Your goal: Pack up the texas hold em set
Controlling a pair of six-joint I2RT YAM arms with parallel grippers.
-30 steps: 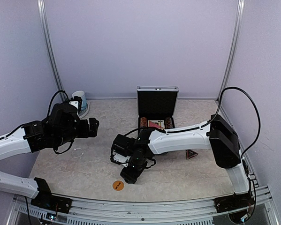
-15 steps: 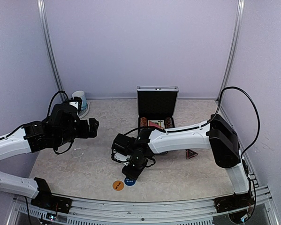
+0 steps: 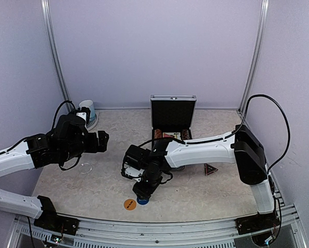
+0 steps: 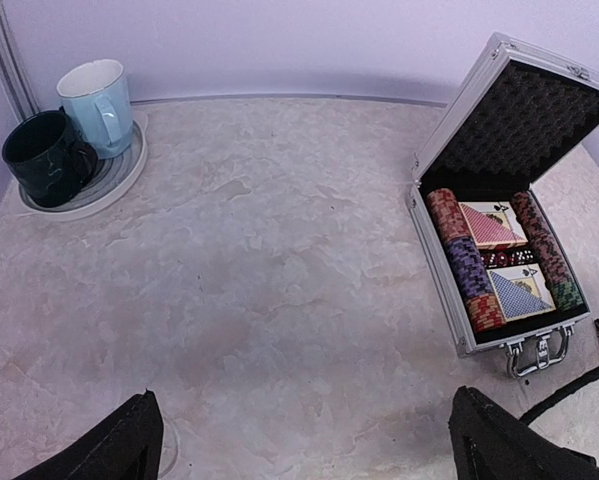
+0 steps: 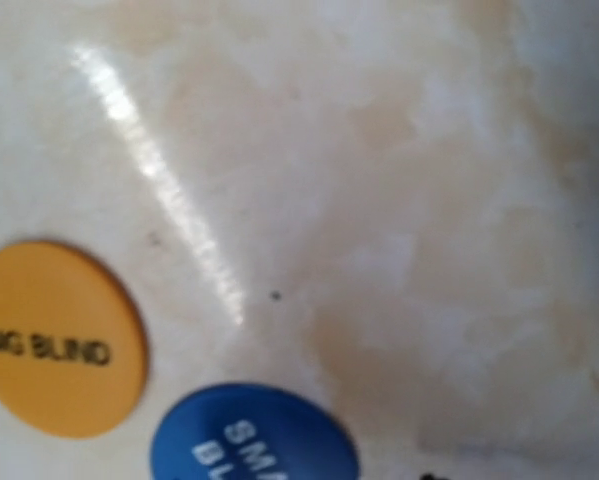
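Blue button [image 5: 254,435] sits directly beneath the right claw [image 3: 144,195], orange button [image 5: 59,338] just beside it, likely next for the case [image 4: 524,125]; whether that claw grips, I cannot tell.

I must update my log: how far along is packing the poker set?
Done: chip stacks and card decks sit in the open case. In hand: right gripper is above the blue button. To do: that button, the orange button, the triangular marker, closing the case.
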